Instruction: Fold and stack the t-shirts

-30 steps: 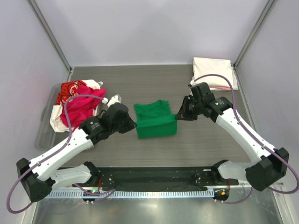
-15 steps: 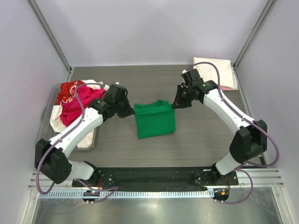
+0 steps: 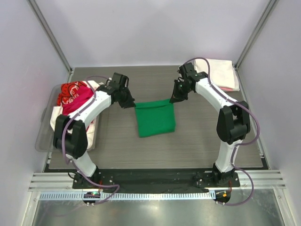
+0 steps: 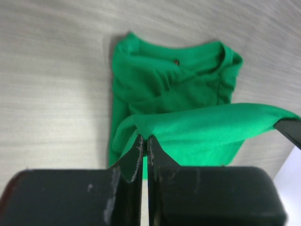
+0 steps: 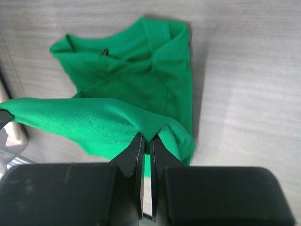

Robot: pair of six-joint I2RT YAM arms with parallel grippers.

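Note:
A plain bright green t-shirt (image 3: 155,118) lies mid-table, doubled over. My left gripper (image 3: 132,103) is shut on its far left corner and my right gripper (image 3: 172,99) is shut on its far right corner. In the left wrist view the fingertips (image 4: 145,138) pinch a green fold, and the held edge stretches rightward above the collar part (image 4: 174,77). The right wrist view shows the same from the other side: the gripper (image 5: 146,137) pinches the cloth above the collar part (image 5: 136,70). More t-shirts, red with white print (image 3: 70,89), magenta (image 3: 77,101) and white, are heaped at the left.
The heap sits in a clear plastic bin (image 3: 44,137) at the table's left edge. A folded cream-white and pink stack (image 3: 220,73) lies at the back right corner. Metal frame posts rise at both back corners.
Both grippers carried the green shirt's held edge away from the arm bases, from its near side to its far side. The shirt now looks flatter and squarer.

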